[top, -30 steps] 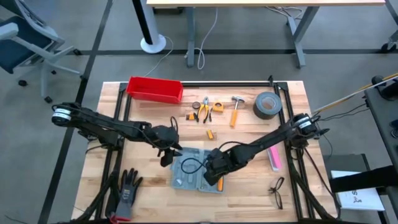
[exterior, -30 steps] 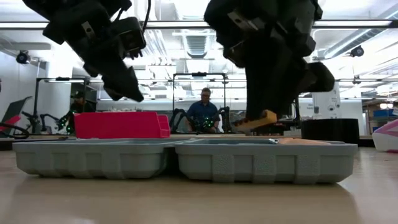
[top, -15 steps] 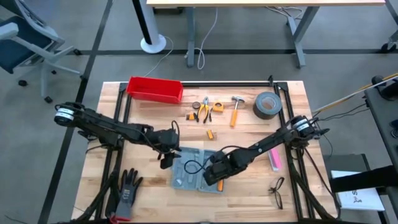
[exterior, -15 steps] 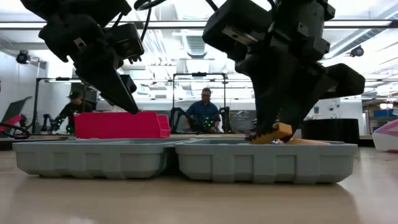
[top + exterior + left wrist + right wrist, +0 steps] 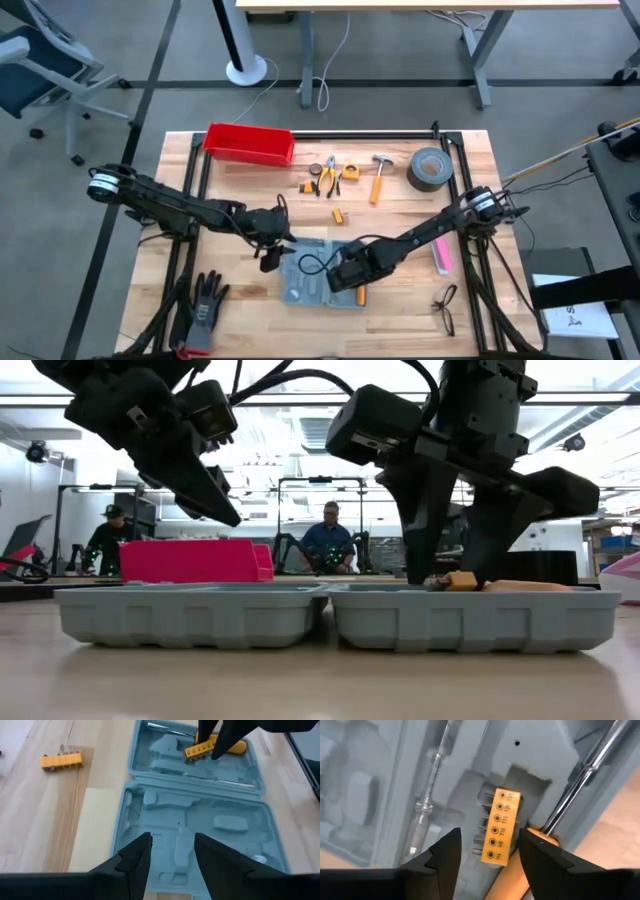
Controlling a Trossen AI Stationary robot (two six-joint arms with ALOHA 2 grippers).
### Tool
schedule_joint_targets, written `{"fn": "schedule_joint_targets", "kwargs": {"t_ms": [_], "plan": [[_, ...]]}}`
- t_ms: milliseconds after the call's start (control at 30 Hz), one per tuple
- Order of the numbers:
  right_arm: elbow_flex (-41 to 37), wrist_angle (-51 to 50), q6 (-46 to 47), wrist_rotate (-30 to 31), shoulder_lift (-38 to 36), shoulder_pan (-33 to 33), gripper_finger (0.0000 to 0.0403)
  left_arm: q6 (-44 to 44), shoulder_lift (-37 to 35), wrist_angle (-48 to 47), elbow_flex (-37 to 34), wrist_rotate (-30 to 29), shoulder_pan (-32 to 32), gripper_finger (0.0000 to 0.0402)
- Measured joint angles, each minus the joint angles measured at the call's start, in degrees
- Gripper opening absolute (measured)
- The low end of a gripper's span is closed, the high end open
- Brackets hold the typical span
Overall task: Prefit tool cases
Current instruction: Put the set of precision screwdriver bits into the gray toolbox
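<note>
Tool case (image 5: pixel 318 279) lying open: judged light, rigid, best gripped at rim. Right gripper (image 5: pixel 487 851) parted over yellow bit holder (image 5: pixel 500 827), nothing held; left gripper (image 5: pixel 169 851) parted, empty.

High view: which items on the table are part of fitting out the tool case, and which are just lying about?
In the job: open tool case; yellow bit holder in it; screwdriver beside it; right gripper, open.

Lying about: red bin; tape roll; hammer; pliers; gloves; glasses.
</note>
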Motion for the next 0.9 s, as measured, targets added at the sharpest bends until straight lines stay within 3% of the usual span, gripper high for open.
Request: {"fn": "schedule_joint_targets", "kwargs": {"t_ms": [233, 500, 900], "plan": [[5.17, -11.09, 1.18, 2.18, -0.41, 0.37, 0.0180, 0.74, 0.00, 0.02, 0.00, 0.02, 0.00, 0.0153], [10.20, -10.68, -2.96, 3.03, -0.32, 1.19, 0.0167, 0.77, 0.00, 0.02, 0.00, 0.04, -0.02, 0.0161], [10.10, -6.25, -7.72, -3.90, 2.61, 1.12, 0.0132, 0.76, 0.00, 0.02, 0.00, 0.04, -0.11, 0.0152]]}}
